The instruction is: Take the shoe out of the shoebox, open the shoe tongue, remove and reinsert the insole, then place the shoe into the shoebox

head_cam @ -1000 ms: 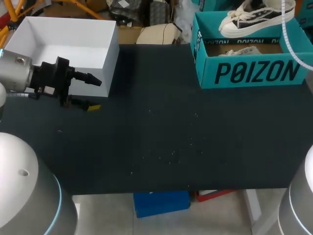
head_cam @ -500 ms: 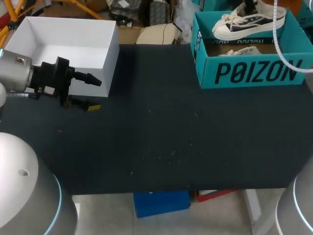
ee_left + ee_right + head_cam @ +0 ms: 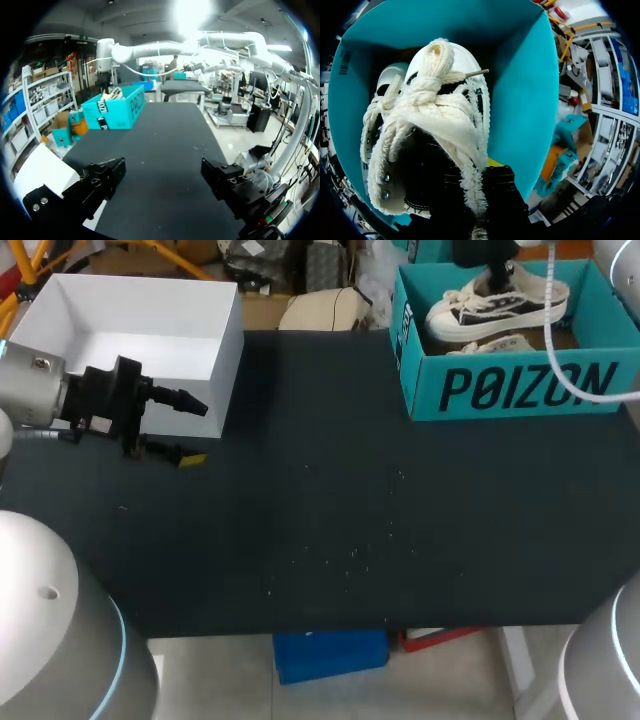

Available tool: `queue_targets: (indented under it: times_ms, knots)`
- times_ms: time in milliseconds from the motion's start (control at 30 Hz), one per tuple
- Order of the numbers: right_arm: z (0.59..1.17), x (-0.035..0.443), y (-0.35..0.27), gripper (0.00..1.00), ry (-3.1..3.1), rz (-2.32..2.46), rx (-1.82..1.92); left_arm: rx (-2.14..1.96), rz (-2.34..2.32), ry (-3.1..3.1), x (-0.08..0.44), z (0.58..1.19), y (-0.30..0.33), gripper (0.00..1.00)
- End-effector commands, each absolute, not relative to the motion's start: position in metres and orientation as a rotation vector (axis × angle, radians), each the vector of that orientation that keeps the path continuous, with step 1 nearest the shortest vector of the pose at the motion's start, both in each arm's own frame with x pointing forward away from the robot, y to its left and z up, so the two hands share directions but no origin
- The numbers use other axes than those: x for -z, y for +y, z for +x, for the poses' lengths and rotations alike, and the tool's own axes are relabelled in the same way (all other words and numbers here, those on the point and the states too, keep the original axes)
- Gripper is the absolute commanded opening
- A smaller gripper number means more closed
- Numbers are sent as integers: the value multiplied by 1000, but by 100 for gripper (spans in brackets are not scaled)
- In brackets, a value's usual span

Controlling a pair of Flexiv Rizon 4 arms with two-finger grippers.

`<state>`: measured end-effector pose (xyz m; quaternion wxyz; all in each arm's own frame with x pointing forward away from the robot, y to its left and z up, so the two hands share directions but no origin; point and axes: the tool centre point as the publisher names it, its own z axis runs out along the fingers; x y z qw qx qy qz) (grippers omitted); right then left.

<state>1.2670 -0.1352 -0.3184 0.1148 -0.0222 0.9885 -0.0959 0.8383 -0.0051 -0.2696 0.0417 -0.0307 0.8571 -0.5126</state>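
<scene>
In the head view your left end effector (image 3: 188, 430) hangs over the tabletop (image 3: 350, 510) beside the white box (image 3: 130, 300), fingers apart, while your right end effector (image 3: 494, 278) is clamped on the shoe (image 3: 497, 305) at its heel opening, inside the teal shoebox (image 3: 520, 388) above a second shoe (image 3: 500, 343). The left wrist view shows its fingers spread wide, with the shoebox far ahead across the tabletop. The right wrist view shows the shoe's fleecy collar pinched between the fingers, toe pointing away, teal walls around it
</scene>
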Motion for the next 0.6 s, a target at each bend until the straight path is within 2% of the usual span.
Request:
queue_targets:
  times_ms: [33, 367, 400, 433, 467, 500, 600]
  knots:
    - [1274, 332, -134, 0, 2896, -59, 274, 1565, -95, 2622, 271, 838, -6, 100]
    - [1274, 355, -134, 0, 2909, -53, 231, 1565, -95, 2622, 271, 838, -6, 100]
    - [1273, 357, -134, 3, 2918, -51, 222, 1565, -95, 2622, 271, 838, -6, 100]
    - [1273, 359, -135, 33, 2927, -48, 220, 1565, -95, 2622, 271, 838, -6, 100]
    - [1273, 360, -135, 71, 2929, -49, 222, 1565, -95, 2622, 271, 838, -6, 100]
    - [1272, 361, -136, 100, 2937, -49, 228, 1565, -95, 2622, 271, 838, -6, 100]
    - [1268, 356, -141, 100, 2944, -34, 251, 1565, -95, 2622, 271, 838, -6, 100]
